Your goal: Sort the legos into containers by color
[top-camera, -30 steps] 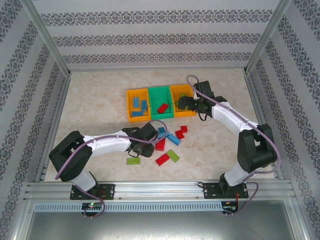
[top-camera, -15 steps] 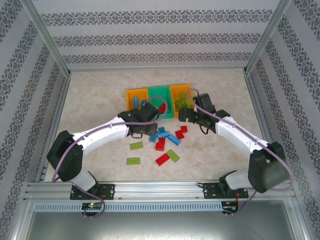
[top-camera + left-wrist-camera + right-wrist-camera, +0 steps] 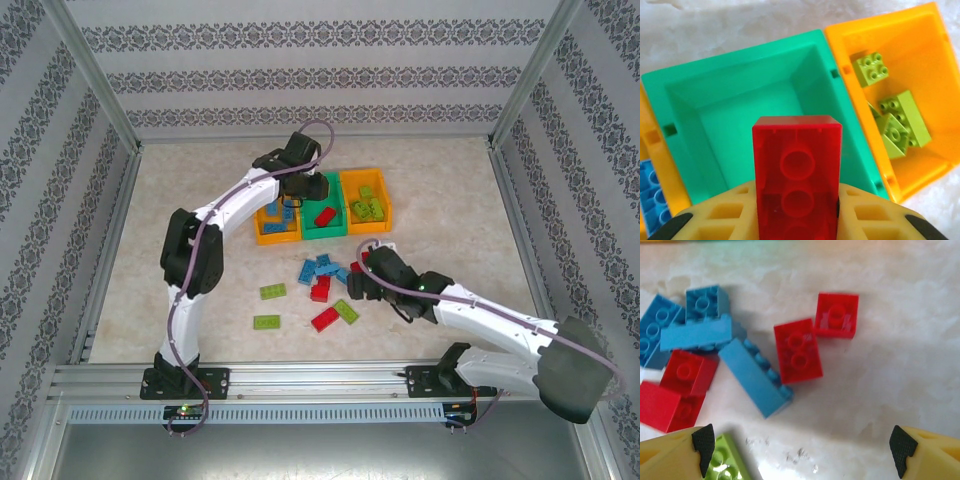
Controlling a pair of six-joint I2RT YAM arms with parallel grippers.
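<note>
Near the front of the counter (image 3: 190,300) the loose legos (image 3: 320,268) lie scattered. Two lime pieces are on the left, a red and a lime one lie side by side, and a cluster of blue and red sits just beyond. One lime piece (image 3: 272,291) now lies uncovered where the left hand was a second ago.

The right hand (image 3: 802,447) has come down over the cluster; a second ago it was up at the right orange bin. Its fingers stand wide apart with nothing between them, released. Under it lie two red bricks close together and a long blue brick (image 3: 755,377) on a slant beside them. More blue and red lie to the left, and the corner of a lime brick (image 3: 727,462) shows by the left fingertip.

The left hand (image 3: 308,188) has made the opposite trip, from the scatter out to the containers (image 3: 322,232) at the far side. It is clenched on a red brick (image 3: 797,165), hollow underside toward the wrist camera, above the green bin (image 3: 740,65) in the middle. From above, another red piece (image 3: 325,216) lies in that bin. The left orange bin (image 3: 262,232) holds blue bricks (image 3: 278,208), and the right orange bin (image 3: 920,30) holds lime bricks (image 3: 902,120).
</note>
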